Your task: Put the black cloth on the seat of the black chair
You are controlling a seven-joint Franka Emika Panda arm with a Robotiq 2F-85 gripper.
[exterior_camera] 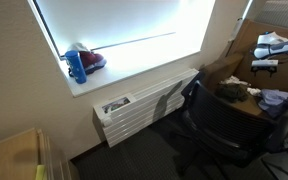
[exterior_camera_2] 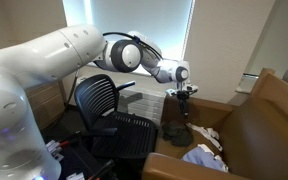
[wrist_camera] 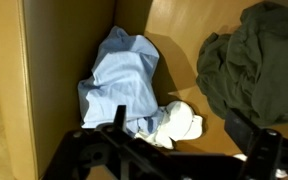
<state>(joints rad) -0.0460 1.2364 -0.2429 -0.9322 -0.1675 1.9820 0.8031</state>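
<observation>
black cloth [wrist_camera: 252, 70] lies crumpled on the brown surface [wrist_camera: 169, 30] beside a pale blue cloth [wrist_camera: 119, 80], below the hovering gripper [wrist_camera: 191, 145], whose jaws stand apart, empty.

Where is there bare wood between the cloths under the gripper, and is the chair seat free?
Bare wood lies between the crumpled light blue cloth and the dark crumpled cloth, widest toward the wrist view's top. Lower down the small white cloth crowds that gap. In an exterior view the black mesh chair's seat looks bare.
</observation>
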